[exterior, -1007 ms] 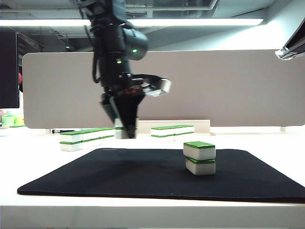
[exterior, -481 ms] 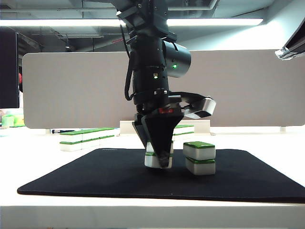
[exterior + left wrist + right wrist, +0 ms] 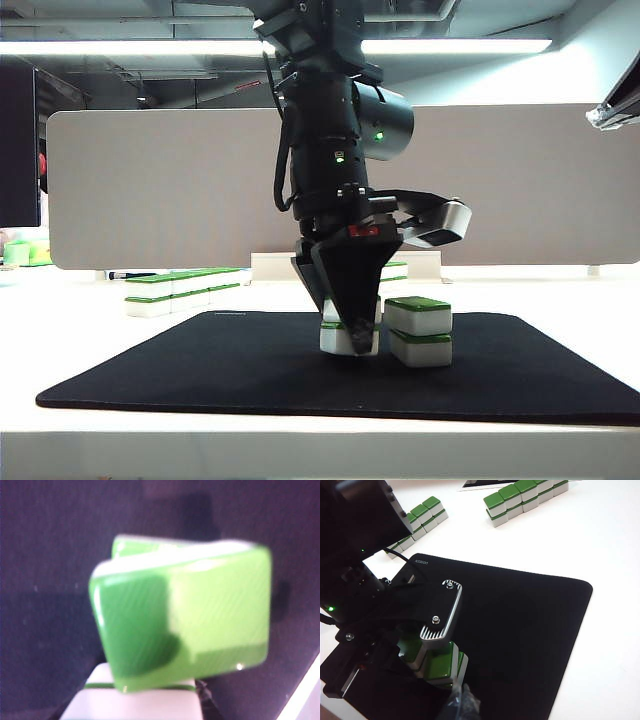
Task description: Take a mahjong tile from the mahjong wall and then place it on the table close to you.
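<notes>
My left gripper (image 3: 350, 338) hangs low over the black mat (image 3: 200, 370), shut on two stacked mahjong tiles (image 3: 328, 342) with white sides and green backs. In the left wrist view those tiles show white between the dark fingers. Just right of them stands a two-tile stack (image 3: 420, 332), its skewed green top (image 3: 185, 615) filling the left wrist view. The mahjong wall (image 3: 185, 288) runs along the white table (image 3: 80, 330) at the back left; its rows (image 3: 420, 519) also show in the right wrist view. Of my right gripper only a blurred grey tip (image 3: 462, 702) shows.
The mat (image 3: 530, 630) covers the middle of the table, with bare white table (image 3: 615, 630) around it. A second tile row (image 3: 525, 495) lies farther back. A grey partition (image 3: 150, 180) closes the back. Part of the right arm (image 3: 615, 105) hangs high on the right.
My left arm has swung right from the wall and come down over the mat, carrying the two tiles to just beside the two-tile stack. The right arm stayed put.
</notes>
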### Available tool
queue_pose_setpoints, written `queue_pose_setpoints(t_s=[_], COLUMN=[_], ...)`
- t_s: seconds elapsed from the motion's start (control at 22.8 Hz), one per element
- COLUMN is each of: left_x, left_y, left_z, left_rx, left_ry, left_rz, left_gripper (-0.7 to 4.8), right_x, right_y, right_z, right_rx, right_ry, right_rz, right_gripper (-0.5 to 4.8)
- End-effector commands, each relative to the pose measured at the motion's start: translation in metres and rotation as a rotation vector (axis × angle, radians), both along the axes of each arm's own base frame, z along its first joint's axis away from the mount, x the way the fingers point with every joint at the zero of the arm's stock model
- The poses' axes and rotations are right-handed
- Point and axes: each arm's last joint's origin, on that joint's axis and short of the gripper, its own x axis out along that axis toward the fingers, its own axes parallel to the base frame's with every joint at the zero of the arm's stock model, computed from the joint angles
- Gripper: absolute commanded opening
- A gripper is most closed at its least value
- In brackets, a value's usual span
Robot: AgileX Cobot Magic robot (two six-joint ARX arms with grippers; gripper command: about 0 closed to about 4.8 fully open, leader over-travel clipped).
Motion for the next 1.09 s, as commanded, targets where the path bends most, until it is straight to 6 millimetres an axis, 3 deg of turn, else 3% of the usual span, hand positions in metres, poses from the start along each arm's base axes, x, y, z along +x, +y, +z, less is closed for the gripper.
queue_pose_setpoints(t_s=[0.04, 0.44, 0.57, 0.92, 1.01, 1.05, 1.09], left_x=[-0.0008, -0.0015, -0.0017, -0.0040, -0.0055, -0.0058, -0.0058], left_y=[-0.0018, -0.0009, -0.0007, 0.0015, 0.0029, 0.0032, 0.0032], left_z=[0.0012, 0.0009, 0.0009, 0.0009, 0.0011, 0.0013, 0.0015], left_rx=[-0.014, -0.005, -0.002, 0.020, 0.035, 0.037, 0.037], left_ry=[0.004, 0.013, 0.015, 0.039, 0.053, 0.056, 0.056], left_rz=[-0.004, -0.003, -0.003, -0.003, -0.003, -0.003, -0.003], left_gripper=[1.42, 1.58, 2.50, 2.52, 3.12, 3.76, 3.77], right_x=[0.0005, 0.0005, 0.0005, 0.0005, 0.0005, 0.0005, 0.0005], right_y=[0.0004, 0.0003, 0.0004, 0.0003, 0.0003, 0.0003, 0.0003], right_z=[0.0026, 0.0026, 0.0026, 0.0026, 0.0026, 0.0026, 0.0026], right_rx=[0.001, 0.002, 0.001, 0.001, 0.002, 0.001, 0.002], right_ry=[-0.022, -0.022, -0.022, -0.022, -0.022, -0.022, -0.022], right_rz=[0.002, 0.001, 0.002, 0.002, 0.001, 0.002, 0.001], right_gripper=[-0.01, -0.01, -0.01, -0.01, -0.01, -0.01, -0.01])
